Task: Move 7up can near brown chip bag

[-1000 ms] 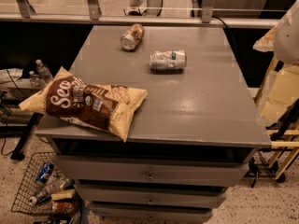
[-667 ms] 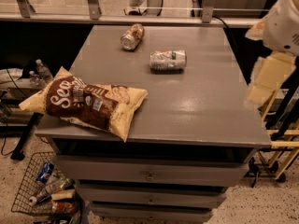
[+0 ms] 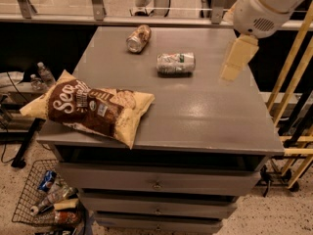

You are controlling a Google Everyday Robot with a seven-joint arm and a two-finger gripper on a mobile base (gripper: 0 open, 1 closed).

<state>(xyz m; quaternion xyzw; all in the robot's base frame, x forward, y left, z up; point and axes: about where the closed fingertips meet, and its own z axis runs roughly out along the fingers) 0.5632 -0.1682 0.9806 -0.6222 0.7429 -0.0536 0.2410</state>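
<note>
Grey cabinet top [image 3: 195, 111]: gripper [image 3: 234, 58] moved inward, right of unmoved 7up can [image 3: 176, 62]; grip unclear.

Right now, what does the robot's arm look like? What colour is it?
The arm is a fat, rounded white shell with a small grille of dark slots. Its end effector, above the grey table a little way from the 7up can, is pale cream and blocky. No cables show on the arm.

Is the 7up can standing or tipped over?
Tipped: the 7up can lies on its side; the end effector hangs right of it, not touching.
</note>
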